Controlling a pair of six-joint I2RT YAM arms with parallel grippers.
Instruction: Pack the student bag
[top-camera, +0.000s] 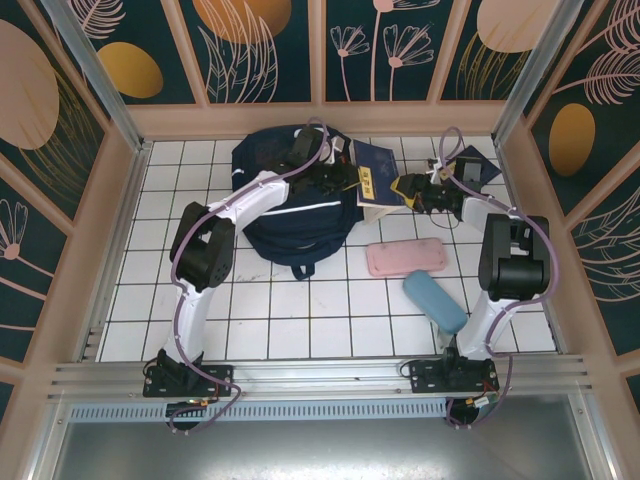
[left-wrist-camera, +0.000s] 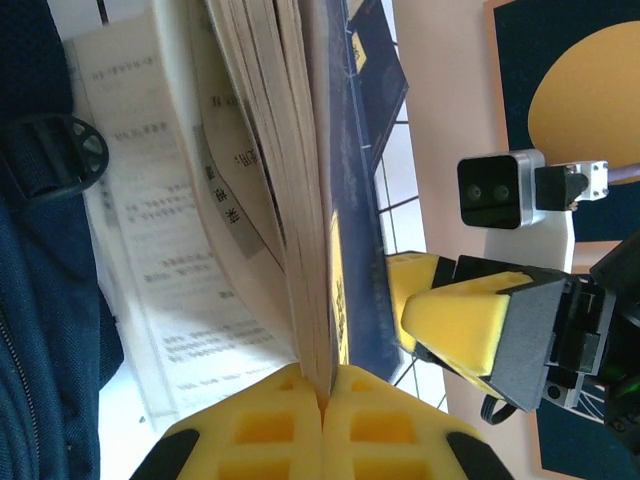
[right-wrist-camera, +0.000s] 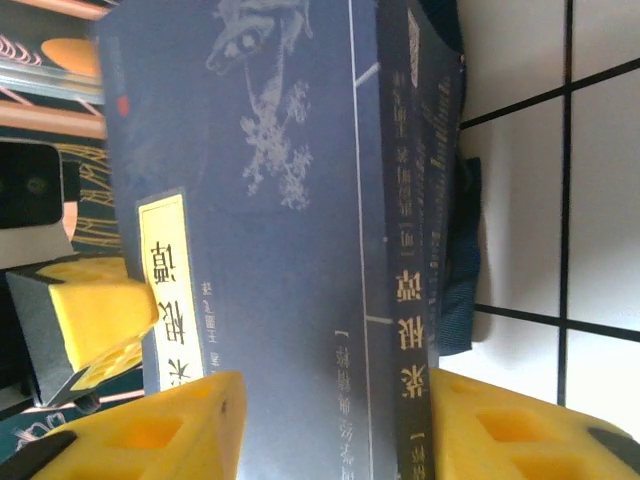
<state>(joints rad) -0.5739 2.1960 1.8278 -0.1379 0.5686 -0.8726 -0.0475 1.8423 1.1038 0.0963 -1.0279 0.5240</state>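
White arms (top-camera: 252, 200) with black joints (top-camera: 203, 252), purple cables (top-camera: 177, 305), yellow foam fingers (left-wrist-camera: 250, 432)

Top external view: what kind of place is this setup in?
Probably a staged robot data-collection cell, not a real room: white tiled table boxed in by floral-print panels, left arm and right arm bolted to an aluminium rail at its near edge.

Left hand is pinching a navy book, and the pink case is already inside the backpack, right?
Not quite. The left hand does pinch the navy book, but the pink case lies outside the backpack, on the tiles to its right; the top view shows it.
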